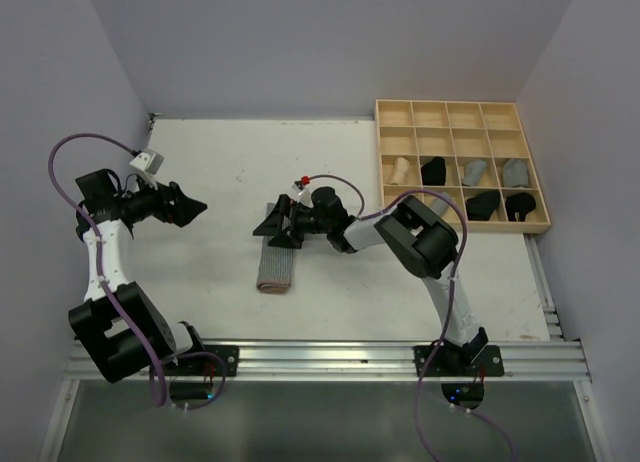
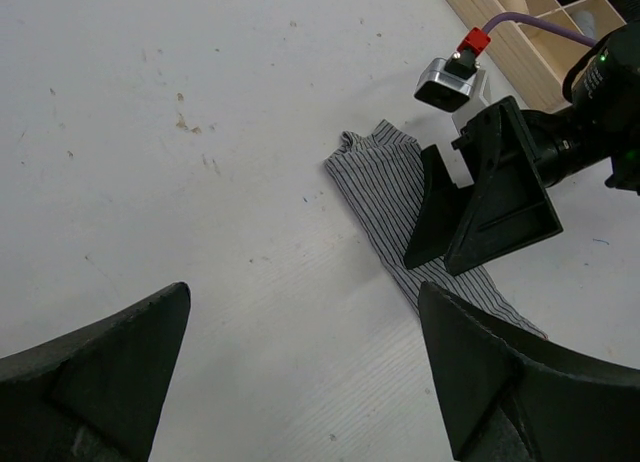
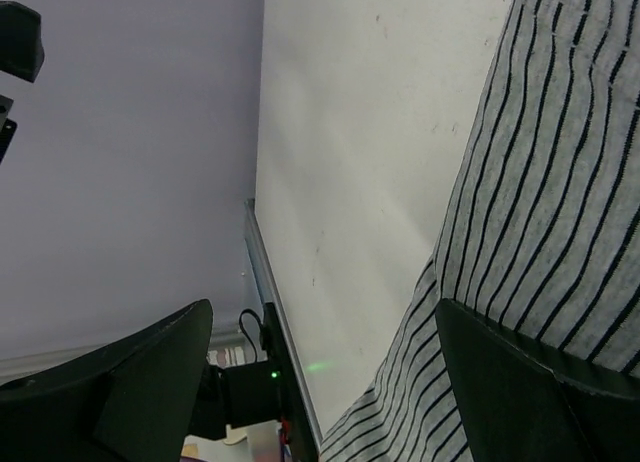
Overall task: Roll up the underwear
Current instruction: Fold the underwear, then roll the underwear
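Underwear (image 1: 276, 270) flat beneath right end effector (image 1: 277, 232), jaws wide apart.

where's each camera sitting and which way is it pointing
Top view: above and behind the arms, looking down on the table, tray and both arms.
Left wrist: on the left arm, looking across the table at the striped underwear and the right claw; its own open left claw fills the bottom.
Right wrist: low over the underwear, looking along the table toward the wall; its own fingers at the bottom.
All three show the underwear.
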You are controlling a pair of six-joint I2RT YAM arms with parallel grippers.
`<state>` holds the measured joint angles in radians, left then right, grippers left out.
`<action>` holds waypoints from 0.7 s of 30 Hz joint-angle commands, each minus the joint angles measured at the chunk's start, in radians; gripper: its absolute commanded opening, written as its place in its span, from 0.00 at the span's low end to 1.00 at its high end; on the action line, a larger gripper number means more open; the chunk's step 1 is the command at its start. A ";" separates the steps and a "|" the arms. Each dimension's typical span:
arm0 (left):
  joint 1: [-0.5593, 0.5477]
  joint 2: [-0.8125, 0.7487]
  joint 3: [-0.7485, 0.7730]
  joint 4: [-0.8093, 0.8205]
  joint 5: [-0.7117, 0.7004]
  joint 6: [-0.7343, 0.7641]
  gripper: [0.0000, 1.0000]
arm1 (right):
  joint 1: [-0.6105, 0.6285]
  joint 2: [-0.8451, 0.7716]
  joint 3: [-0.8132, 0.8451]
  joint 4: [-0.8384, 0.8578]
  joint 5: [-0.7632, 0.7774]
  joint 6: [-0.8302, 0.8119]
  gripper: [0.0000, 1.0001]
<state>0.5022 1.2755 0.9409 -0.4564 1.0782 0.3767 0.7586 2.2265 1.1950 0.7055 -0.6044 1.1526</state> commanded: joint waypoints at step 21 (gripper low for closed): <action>0.009 0.048 0.030 -0.014 0.032 0.082 1.00 | -0.085 0.067 0.393 -0.415 0.025 -0.251 0.98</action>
<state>0.5022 1.3159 0.9409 -0.4797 1.0889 0.4221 0.6933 2.2032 1.5669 0.2871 -0.5533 0.8928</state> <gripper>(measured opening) 0.997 0.985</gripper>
